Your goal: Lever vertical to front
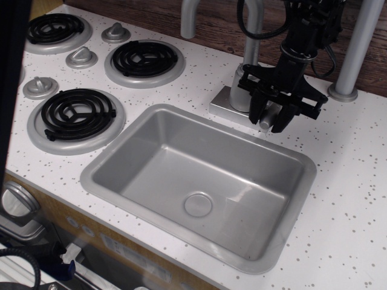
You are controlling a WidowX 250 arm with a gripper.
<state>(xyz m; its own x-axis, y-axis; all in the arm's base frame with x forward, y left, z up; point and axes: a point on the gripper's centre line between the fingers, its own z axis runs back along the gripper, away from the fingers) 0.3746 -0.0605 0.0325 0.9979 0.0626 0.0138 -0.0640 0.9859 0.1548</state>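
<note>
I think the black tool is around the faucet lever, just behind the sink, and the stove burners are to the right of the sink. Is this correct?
Not quite: in the observation.image view the stove burners are left of the sink, not right. The tool is around the lever, just behind it.
</note>
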